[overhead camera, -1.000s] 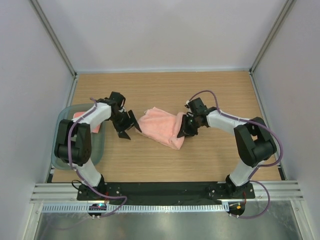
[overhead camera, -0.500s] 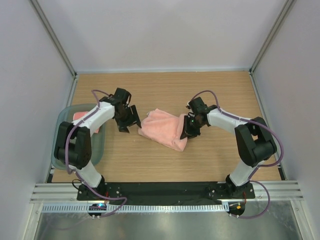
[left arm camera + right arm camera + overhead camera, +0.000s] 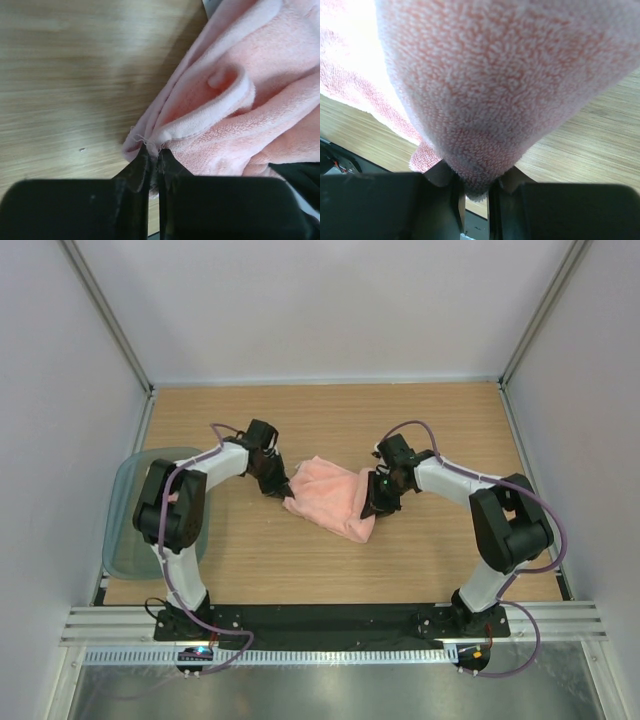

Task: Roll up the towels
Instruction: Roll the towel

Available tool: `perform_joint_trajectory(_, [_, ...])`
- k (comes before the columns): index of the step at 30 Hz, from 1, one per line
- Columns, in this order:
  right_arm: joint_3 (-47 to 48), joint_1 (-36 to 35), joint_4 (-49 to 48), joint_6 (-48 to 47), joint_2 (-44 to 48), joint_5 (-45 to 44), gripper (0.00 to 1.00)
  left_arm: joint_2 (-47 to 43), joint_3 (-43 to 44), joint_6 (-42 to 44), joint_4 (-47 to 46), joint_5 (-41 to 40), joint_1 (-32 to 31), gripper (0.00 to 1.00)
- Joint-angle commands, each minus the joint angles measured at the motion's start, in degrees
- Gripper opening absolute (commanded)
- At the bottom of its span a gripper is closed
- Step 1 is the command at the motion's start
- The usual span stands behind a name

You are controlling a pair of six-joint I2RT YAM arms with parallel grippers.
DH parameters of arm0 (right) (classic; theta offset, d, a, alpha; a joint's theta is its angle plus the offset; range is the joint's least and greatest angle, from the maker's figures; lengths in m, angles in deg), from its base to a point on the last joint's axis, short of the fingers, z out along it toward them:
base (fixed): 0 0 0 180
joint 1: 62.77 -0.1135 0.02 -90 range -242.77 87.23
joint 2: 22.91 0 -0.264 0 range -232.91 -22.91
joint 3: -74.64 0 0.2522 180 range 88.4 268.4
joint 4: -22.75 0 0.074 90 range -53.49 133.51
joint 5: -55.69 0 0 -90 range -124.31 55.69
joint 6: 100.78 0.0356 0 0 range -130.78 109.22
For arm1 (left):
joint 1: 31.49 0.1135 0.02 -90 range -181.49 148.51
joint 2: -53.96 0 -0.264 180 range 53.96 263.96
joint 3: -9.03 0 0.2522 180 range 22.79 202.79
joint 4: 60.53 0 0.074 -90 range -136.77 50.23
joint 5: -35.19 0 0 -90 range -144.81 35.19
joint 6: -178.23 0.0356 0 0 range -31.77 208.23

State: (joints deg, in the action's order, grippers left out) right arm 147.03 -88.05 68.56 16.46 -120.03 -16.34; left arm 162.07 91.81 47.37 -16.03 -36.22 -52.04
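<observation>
In the top view, the left gripper (image 3: 272, 480) has swung away from the grey-green tray (image 3: 122, 540) over the past second. It now sits at the left edge of the salmon-pink towel (image 3: 325, 495), which lies crumpled mid-table between the two arms. The right gripper (image 3: 375, 502) has not shifted and stays planted on the towel's right end. So both ends of the cloth now have a gripper on them.

In the left wrist view, the jaws stood wide a second ago and are now drawn together. The left gripper (image 3: 154, 156) pinches the frayed corner of the towel (image 3: 235, 100) where its folded edges meet, low against the wooden table (image 3: 65, 75). The hold looks thin, only the very tip of the corner, so it could slip under tension.

In the right wrist view, the right gripper (image 3: 472, 187) is clamped on a thick fold of the towel (image 3: 505, 75), which bulges above the fingers and fills most of the view.

With both ends held, the cloth can probably be pulled flat. No rolling has started yet.
</observation>
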Motion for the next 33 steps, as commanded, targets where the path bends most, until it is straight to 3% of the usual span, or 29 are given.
perform_joint_trajectory(1, [-0.62, 0.14, 3.19, -1.93, -1.75, -2.95, 0.01, -3.87, 6.12, 3.85, -2.88, -0.91, -1.41, 0.0])
perform_joint_trajectory(5, [-0.71, 0.23, 2.93, -1.84, -2.02, -2.69, 0.01, -7.12, 10.0, 10.44, -0.95, -7.5, -4.05, 0.0])
perform_joint_trajectory(8, [-0.71, 0.14, 2.84, -2.02, -2.63, -2.51, 0.01, -7.13, 10.44, 13.79, -0.16, -14.44, -5.37, 0.08])
perform_joint_trajectory(11, [-0.54, 0.14, 2.66, -2.11, -2.98, -2.07, 0.01, -4.94, 9.83, 14.49, 0.81, -18.41, -5.46, 0.25])
perform_joint_trajectory(12, [-0.45, 0.14, 2.75, -2.11, -3.07, -1.98, 0.01, -2.93, 10.0, 14.58, 2.03, -21.46, -5.46, 0.37])
perform_joint_trajectory(13, [-0.36, 0.14, 3.01, -2.11, -3.07, -2.07, 0.01, -1.69, 10.7, 14.41, 3.43, -25.32, -5.46, 0.41])
perform_joint_trajectory(15, [-0.19, 0.14, 3.28, -2.28, -2.99, -2.07, 0.01, 0.68, 13.15, 14.67, 7.29, -29.11, -5.37, 0.48])
perform_joint_trajectory(18, [-0.1, 0.23, 3.72, -2.55, -2.72, -2.33, 0.01, 3.68, 16.85, 14.32, 11.17, -35.72, -5.46, 0.5])
perform_joint_trajectory(25, [0.17, 0.14, 4.95, -3.07, -2.55, -2.77, 0.01, -2.02, 15.63, 13.53, 10.57, -37.49, -7.3, 0.5])
perform_joint_trajectory(29, [0.61, 0.14, 5.65, -3.6, -2.63, -3.21, 0.01, -5.28, 13.87, 14.58, 6.62, -33.11, -8.1, 0.51])
perform_joint_trajectory(33, [1.05, 0.14, 6.0, -3.6, -2.72, -3.48, 0.01, -1.26, 17.46, 15.2, 4.59, -25.47, -8.01, 0.61])
